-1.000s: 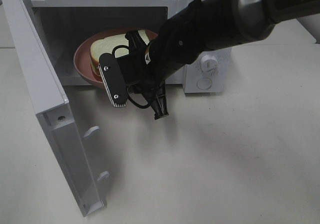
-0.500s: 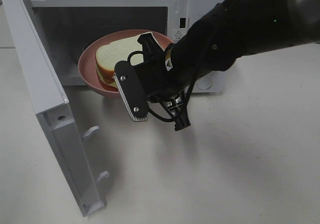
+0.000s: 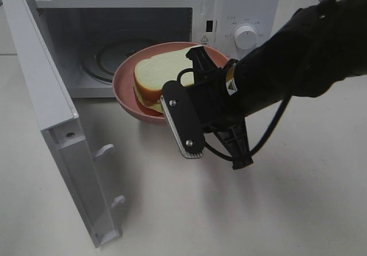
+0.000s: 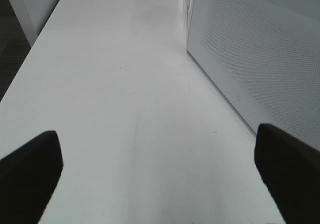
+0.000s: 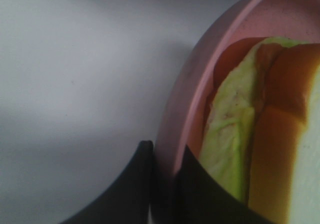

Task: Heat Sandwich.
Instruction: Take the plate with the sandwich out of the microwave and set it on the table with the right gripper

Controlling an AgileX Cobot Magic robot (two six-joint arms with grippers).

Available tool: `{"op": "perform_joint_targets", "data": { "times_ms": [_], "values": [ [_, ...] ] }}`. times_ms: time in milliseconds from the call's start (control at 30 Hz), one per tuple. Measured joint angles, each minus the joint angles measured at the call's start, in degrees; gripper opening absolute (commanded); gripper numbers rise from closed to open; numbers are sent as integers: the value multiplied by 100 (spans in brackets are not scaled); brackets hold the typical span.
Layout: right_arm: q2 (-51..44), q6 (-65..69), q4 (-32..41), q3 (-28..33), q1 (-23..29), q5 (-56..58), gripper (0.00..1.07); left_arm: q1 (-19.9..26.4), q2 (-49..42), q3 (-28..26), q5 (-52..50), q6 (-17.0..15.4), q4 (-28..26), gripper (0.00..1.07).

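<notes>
Right wrist view: our right tool [image 5: 165,156] pinches the round pink plate's [image 5: 182,108] rim; the soft, loose white-bread sandwich [image 5: 260,134], at three o'clock, could slide. Left tool [image 4: 160,164] gapes empty.

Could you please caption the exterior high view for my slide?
Right tool holds pink plate with sandwich outside the open microwave.
</notes>
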Motion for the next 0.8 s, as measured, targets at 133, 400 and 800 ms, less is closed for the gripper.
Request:
{"op": "perform_joint_targets", "data": {
  "times_ms": [133,400,800],
  "values": [
    [-286,109,0,304,0,23,0,0,0,0,0,0,0,100],
    [-819,264,11,825,0,155,0,0,0,0,0,0,0,100],
    [-1839,556,40,1358,0,539,0,0,0,0,0,0,0,100]
  ]
}}
